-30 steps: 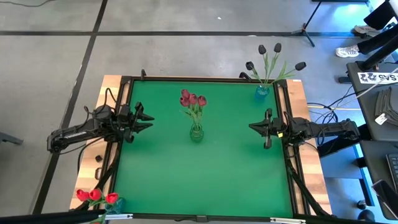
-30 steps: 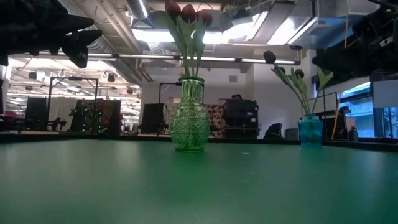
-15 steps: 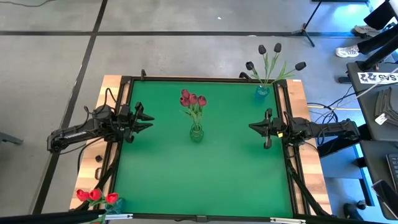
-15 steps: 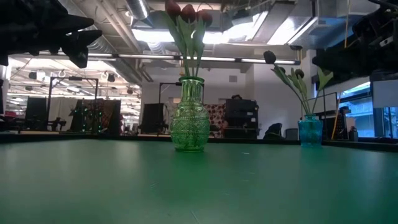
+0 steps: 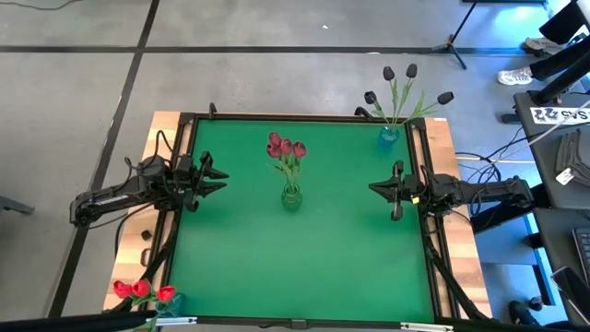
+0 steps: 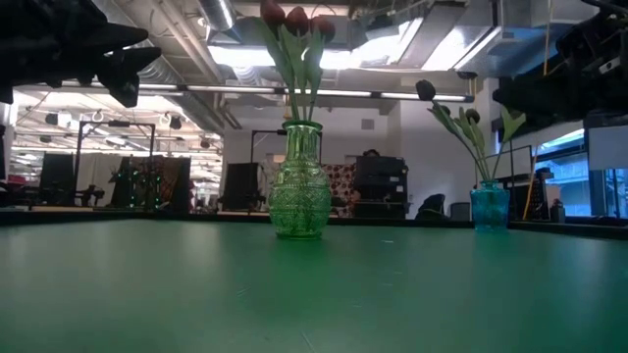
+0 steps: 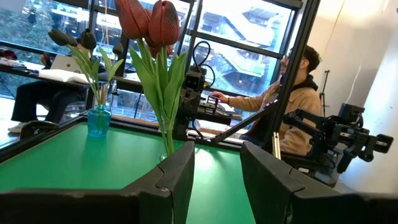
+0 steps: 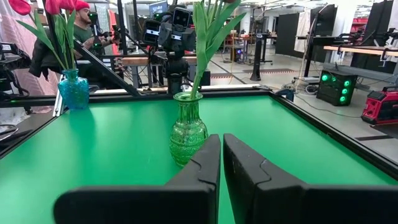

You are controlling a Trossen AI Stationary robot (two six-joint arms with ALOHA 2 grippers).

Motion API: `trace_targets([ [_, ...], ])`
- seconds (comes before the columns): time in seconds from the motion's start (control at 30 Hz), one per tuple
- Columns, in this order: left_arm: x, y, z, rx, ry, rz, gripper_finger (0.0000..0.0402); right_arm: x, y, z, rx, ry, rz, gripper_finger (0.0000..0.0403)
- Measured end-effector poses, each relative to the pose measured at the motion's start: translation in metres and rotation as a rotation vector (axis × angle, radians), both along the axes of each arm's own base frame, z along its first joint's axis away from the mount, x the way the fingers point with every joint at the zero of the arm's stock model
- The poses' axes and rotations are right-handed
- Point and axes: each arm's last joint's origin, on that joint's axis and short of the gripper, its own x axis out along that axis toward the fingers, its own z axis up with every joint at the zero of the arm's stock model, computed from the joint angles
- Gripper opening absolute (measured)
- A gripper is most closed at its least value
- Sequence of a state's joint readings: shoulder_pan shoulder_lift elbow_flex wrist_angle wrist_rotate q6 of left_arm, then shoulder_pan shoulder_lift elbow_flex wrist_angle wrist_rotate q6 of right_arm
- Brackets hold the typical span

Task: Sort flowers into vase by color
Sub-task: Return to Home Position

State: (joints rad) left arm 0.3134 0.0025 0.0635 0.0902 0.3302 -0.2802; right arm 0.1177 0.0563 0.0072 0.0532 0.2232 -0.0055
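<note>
From above, dull-red flowers (image 5: 286, 148) are seen standing in the green vase (image 5: 291, 196) mid-tabletop (image 5: 304, 267). Black flowers (image 5: 406, 83) in a blue vase (image 5: 388, 137) and bright red flowers (image 5: 140, 290) are set well apart from it, at opposite corners. The left pincer (image 5: 221, 181) is parked to its left, the right pincer (image 5: 373, 189) to its right.

At table level, nothing loose is seen beside the green vase.

In the left wrist view the left pincer is found spread and empty.

In the right wrist view the right pincer is found closed on nothing.

Stems are judged light and bendy, best pinched mid-length.
</note>
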Motion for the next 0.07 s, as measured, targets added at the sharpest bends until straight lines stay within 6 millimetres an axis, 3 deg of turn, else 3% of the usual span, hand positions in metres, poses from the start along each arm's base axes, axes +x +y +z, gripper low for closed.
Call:
trace_targets([
  [0.07,0.0,0.0,0.0,0.0,0.0,0.0,0.0128,0.0,0.0,0.0001,0.0,0.0,0.0,0.0021],
])
